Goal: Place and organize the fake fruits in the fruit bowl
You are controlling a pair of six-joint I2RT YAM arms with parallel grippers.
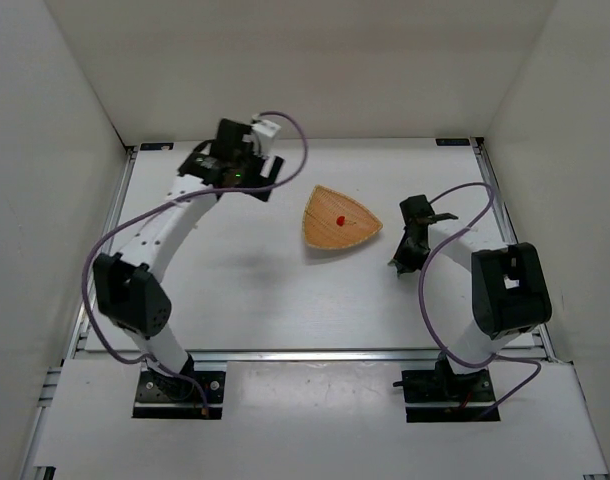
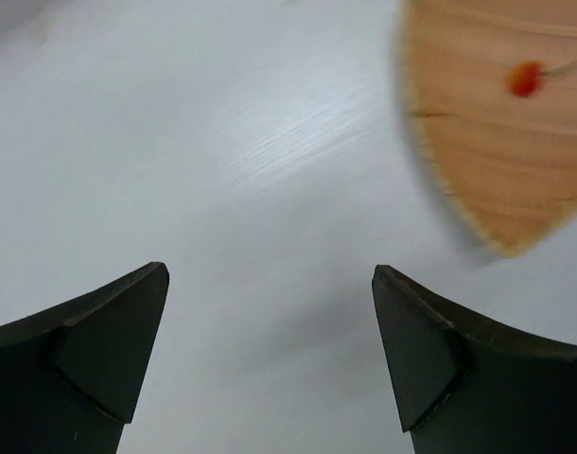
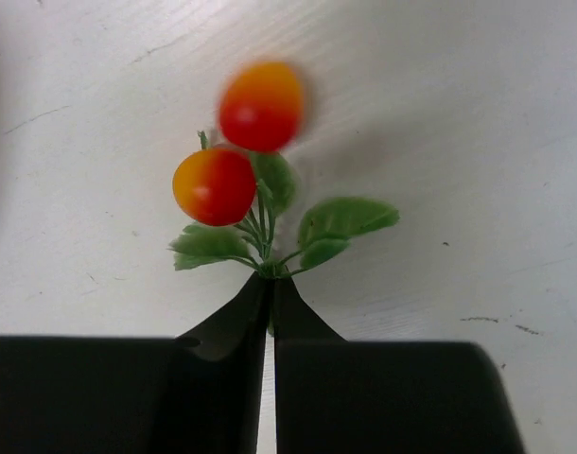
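Note:
The wooden fruit bowl (image 1: 342, 222) sits mid-table with a single red ball (image 1: 341, 219) inside it; both also show at the upper right of the left wrist view, the bowl (image 2: 497, 142) and the ball (image 2: 526, 78). My left gripper (image 2: 270, 312) is open and empty over bare table, left of the bowl; in the top view it (image 1: 247, 168) is left of centre. My right gripper (image 3: 272, 284) is shut on the stem of the red-orange cluster (image 3: 241, 151) with green leaves, down at the table top. In the top view the right gripper (image 1: 413, 240) is right of the bowl; the cluster is hidden there.
White walls enclose the table on the left, back and right. An aluminium rail (image 1: 305, 352) runs along the near edge by the arm bases. Purple cables loop off both arms.

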